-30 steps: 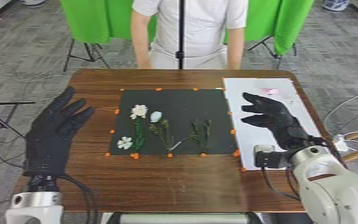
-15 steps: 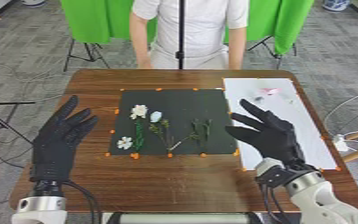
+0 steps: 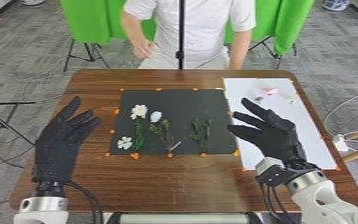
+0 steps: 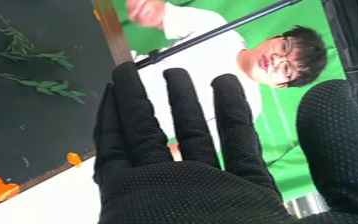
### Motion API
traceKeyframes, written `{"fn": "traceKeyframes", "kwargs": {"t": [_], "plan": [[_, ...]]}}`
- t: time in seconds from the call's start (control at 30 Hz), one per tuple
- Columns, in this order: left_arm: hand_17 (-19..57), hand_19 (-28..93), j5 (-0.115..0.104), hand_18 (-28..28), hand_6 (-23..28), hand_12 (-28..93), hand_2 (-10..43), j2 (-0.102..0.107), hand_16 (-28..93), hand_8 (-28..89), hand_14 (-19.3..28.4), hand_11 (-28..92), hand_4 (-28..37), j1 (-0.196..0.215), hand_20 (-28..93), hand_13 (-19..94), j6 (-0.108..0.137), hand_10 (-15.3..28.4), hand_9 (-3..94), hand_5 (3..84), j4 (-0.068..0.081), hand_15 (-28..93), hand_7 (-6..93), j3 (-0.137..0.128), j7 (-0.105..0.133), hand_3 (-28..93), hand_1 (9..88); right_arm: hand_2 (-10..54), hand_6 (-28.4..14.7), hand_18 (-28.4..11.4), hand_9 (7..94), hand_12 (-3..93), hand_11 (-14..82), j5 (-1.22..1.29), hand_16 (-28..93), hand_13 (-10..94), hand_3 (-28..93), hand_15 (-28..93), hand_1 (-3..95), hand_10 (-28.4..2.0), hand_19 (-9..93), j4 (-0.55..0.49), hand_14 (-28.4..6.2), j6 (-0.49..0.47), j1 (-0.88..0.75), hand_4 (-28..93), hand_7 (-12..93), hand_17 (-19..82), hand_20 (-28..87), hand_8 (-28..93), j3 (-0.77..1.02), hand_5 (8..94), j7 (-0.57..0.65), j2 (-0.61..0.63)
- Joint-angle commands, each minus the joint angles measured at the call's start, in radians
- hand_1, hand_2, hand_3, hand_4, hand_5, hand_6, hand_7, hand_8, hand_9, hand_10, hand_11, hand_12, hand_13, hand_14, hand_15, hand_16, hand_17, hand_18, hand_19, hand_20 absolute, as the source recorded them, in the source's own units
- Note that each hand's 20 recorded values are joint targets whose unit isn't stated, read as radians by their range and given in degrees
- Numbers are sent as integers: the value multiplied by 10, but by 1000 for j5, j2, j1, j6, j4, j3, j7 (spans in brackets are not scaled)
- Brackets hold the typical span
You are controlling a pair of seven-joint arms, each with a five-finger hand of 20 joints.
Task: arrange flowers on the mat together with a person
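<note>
Brown wooden table sits under the black mat, where I see white flowers at ten and eight o'clock, leafy stems at four. Beyond, a pink flower lies at the white sheet's twelve. Off the mat, my right hand is at four, my left hand at eight, both released.

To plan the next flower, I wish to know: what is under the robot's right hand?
White sheet shows around the right hand; whatever lies directly beneath is hidden from the head view.
</note>
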Motion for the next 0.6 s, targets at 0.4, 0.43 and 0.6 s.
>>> {"fn": "traceKeyframes", "kwargs": {"t": [0.4, 0.43, 0.6], "plan": [[-59, 582, -19, 232, 75, 78, 88, 5, -106, -99, 276, 201, -283, -4, 20, 279, 12, 195, 354, 353, 3, 451, 101, 16, -10, 779, 212, 92, -3, -197, 446, 114, 64, -2, 173, 367, 827, 221, 159, -152, 483, 1, -225, -6, 11, -283, 101, 15, 167, -124, -6, 407, 15, -7], [-59, 580, -20, 231, 75, 78, 88, 6, -106, -99, 276, 200, -283, -3, 18, 279, 11, 195, 353, 352, 2, 450, 101, 16, -9, 779, 212, 92, -3, -197, 447, 114, 64, -4, 173, 368, 826, 222, 159, -153, 483, 1, -225, -8, 11, -283, 101, 15, 167, -124, -5, 406, 17, -9], [-61, 576, -22, 229, 76, 77, 87, 5, -104, -100, 276, 198, -283, -2, 14, 279, 12, 195, 351, 353, 2, 448, 101, 15, -9, 781, 213, 92, -2, -197, 447, 114, 64, -5, 172, 369, 825, 225, 160, -153, 482, 4, -224, -13, 13, -283, 101, 14, 168, -124, -5, 408, 23, -10]]}}
